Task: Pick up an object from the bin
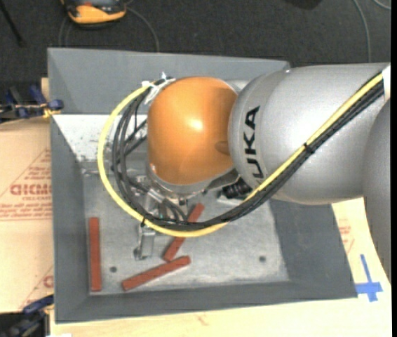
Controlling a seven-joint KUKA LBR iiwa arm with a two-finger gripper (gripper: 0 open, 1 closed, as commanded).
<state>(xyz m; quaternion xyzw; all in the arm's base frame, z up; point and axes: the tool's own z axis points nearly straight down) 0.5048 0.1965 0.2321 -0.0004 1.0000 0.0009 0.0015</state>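
Observation:
My gripper (144, 247) hangs low over the middle of the bin floor, mostly hidden under the arm's orange cover. Just right of it lies a red-brown stick (174, 247), tilted, running under the cables. The upper part of the same stick (196, 213) pokes out from beneath the cables a little higher up. Below the gripper a long red-brown stick (156, 274) lies slanted near the bin's front wall.
Another long red-brown stick (95, 254) lies upright along the bin's left wall, well apart from the gripper. The arm and its cables cover the bin's middle and back.

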